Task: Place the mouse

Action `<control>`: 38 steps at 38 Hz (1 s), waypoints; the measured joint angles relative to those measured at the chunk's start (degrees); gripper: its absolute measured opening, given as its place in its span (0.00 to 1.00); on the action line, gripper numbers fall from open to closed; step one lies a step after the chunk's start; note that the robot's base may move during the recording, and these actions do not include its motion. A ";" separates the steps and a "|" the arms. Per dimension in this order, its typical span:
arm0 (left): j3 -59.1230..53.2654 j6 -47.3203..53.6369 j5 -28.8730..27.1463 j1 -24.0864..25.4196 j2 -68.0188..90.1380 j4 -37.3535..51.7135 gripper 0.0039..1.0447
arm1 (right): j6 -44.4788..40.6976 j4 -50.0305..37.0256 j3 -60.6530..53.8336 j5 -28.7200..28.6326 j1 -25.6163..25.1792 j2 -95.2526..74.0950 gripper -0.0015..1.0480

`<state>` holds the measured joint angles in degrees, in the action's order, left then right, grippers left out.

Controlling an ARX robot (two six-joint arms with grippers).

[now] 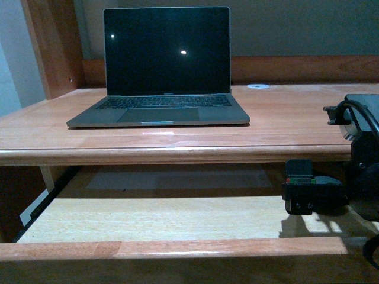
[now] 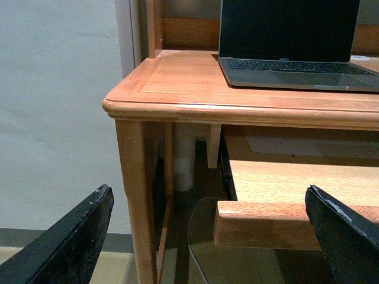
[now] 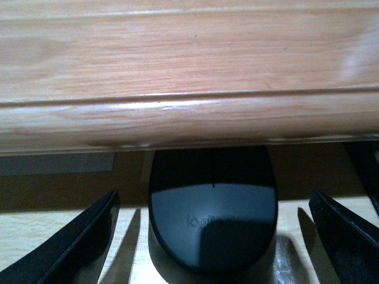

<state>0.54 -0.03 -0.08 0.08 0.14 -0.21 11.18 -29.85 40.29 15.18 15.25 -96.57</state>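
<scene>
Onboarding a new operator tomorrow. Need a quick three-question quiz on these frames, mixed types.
1. Where does the mouse lie? A) on the desktop B) on the pull-out tray C) on the floor
2. True or false: the right gripper is shut on the mouse.
3. Fill in: the left gripper holds ____.

Key: 1 B. 2 False: its fingers stand apart, one on either side of the mouse. 3 Nothing.

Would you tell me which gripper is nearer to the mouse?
Right. The right gripper has its fingers either side of the mouse on the pull-out shelf, not touching; the left gripper hangs off the front left corner of the desk.
</scene>
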 joint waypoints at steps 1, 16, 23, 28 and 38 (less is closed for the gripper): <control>0.00 0.00 0.00 0.02 0.00 0.02 0.94 | 0.00 0.11 0.48 -0.37 -0.02 -0.59 0.94; 0.00 0.00 0.00 0.00 0.00 0.00 0.94 | 1.01 0.85 4.09 -1.49 -1.25 -5.20 0.61; 0.00 0.00 -0.02 0.02 0.00 0.02 0.94 | 0.90 0.87 1.42 -2.89 -0.94 -2.51 0.61; 0.00 0.00 0.00 0.00 0.00 0.02 0.94 | 0.28 1.55 -3.23 -4.07 -0.50 3.98 0.60; 0.00 0.00 0.00 0.02 0.00 0.02 0.94 | -0.79 3.89 -12.83 -6.43 0.17 18.99 0.60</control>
<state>0.54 -0.03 -0.08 0.10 0.14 -0.19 10.39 -25.96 27.46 8.75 15.42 -77.58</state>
